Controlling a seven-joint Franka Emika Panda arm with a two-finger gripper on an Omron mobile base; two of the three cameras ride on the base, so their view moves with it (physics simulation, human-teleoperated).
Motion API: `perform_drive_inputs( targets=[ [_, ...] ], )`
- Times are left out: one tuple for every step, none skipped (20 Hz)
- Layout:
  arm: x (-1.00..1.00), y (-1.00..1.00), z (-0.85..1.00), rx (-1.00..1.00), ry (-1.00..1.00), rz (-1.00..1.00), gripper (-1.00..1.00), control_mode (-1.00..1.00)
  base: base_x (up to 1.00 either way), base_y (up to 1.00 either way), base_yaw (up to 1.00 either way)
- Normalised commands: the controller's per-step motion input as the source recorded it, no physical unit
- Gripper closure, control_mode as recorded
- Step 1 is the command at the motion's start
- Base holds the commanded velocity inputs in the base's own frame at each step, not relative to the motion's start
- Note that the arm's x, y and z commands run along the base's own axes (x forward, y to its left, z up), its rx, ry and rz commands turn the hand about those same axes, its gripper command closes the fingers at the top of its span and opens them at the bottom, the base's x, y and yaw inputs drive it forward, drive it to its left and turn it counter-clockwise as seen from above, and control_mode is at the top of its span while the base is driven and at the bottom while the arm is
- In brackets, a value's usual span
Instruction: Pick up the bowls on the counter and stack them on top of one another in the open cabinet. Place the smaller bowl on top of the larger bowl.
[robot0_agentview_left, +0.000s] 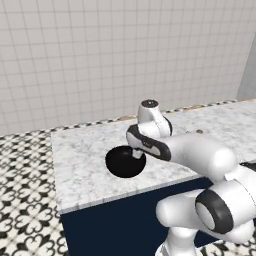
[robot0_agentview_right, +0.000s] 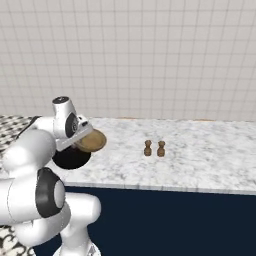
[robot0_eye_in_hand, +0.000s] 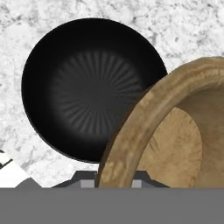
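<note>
The hand (robot0_agentview_right: 82, 137) is clamped on the rim of the small tan bowl (robot0_agentview_right: 92, 141), which hangs tilted just above the counter (robot0_agentview_right: 200, 160), over the right edge of the black bowl (robot0_eye_in_hand: 87, 87). The black bowl sits near the counter's left front corner. Judged from this, the lift comes next: raise the tan bowl straight up, level it, and keep it off the black bowl's rim and the two small brown jars (robot0_agentview_right: 154, 148) to the right.

- no text, label, brand, number or sign can be read anywhere.
- the larger bowl (robot0_eye_in_hand: 89, 87) and the smaller bowl (robot0_eye_in_hand: 170, 135) carry no markings.
- the counter (robot0_agentview_right: 200, 155) shows marble veining alone.
</note>
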Motion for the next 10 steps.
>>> perform_drive_inputs(
  targets=[
    [0.08, 1.0, -0.25, -0.22, 0.04, 0.0, 1.0, -1.0, 0.0, 0.0, 0.0],
    [0.09, 1.0, -0.29, -0.21, 0.07, 0.0, 1.0, -1.0, 0.0, 0.0, 0.0],
    [0.05, 1.0, -0.25, -0.22, 0.01, 0.0, 1.0, -1.0, 0.0, 0.0, 0.0],
    [0.0, 1.0, -0.21, -0.18, 0.03, 0.0, 1.0, -1.0, 0.0, 0.0, 0.0],
    [0.0, 1.0, -0.17, -0.16, 0.03, 0.0, 1.0, -1.0, 0.0, 0.0, 0.0],
    [0.0, 1.0, -0.17, -0.18, 0.05, 0.0, 1.0, -1.0, 0.0, 0.0, 0.0],
    [0.0, 1.0, -0.19, -0.14, 0.11, 0.0, 1.0, -1.0, 0.0, 0.0, 0.0],
    [0.0, 0.76, -0.29, -0.09, 0.13, 0.0, 1.0, -1.0, 0.0, 0.0, 0.0],
    [0.01, 0.26, -0.32, -0.01, 0.09, 0.0, 1.0, -1.0, 0.0, 0.0, 0.0],
    [0.11, 0.0, -0.34, 0.0, 0.07, 0.0, 1.0, -1.0, 0.0, 0.0, 0.0]
  ],
)
